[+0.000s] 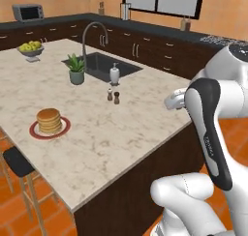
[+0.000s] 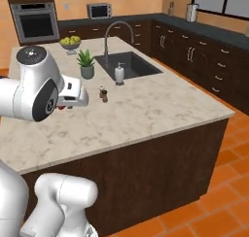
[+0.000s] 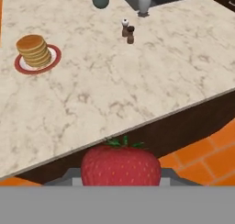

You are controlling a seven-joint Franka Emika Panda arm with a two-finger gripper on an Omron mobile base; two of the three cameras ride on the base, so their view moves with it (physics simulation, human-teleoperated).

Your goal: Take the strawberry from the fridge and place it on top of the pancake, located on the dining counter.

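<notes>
The strawberry [image 3: 120,167], bright red with green leaves, sits between my fingertips at the bottom of the hand view, and my gripper [image 3: 120,178] is shut on it. The gripper hangs just outside the near edge of the dining counter [image 3: 114,90], above the orange floor. From the left base the gripper [image 1: 174,100] is a white hand at the counter's right edge. The pancake [image 1: 49,120] [image 3: 33,50] is a golden stack on a red-rimmed plate [image 1: 34,132] [image 3: 18,64], far across the beige top toward the left. The fridge is out of view.
Salt and pepper shakers [image 1: 113,95] [image 3: 128,33] stand mid-counter. Behind them are a white soap dispenser [image 1: 114,75], a potted plant [image 1: 76,69], and a sink [image 1: 101,66] with a tall faucet. A fruit bowl [image 1: 31,49] sits far left. A stool [image 1: 19,163] stands by the plate's side.
</notes>
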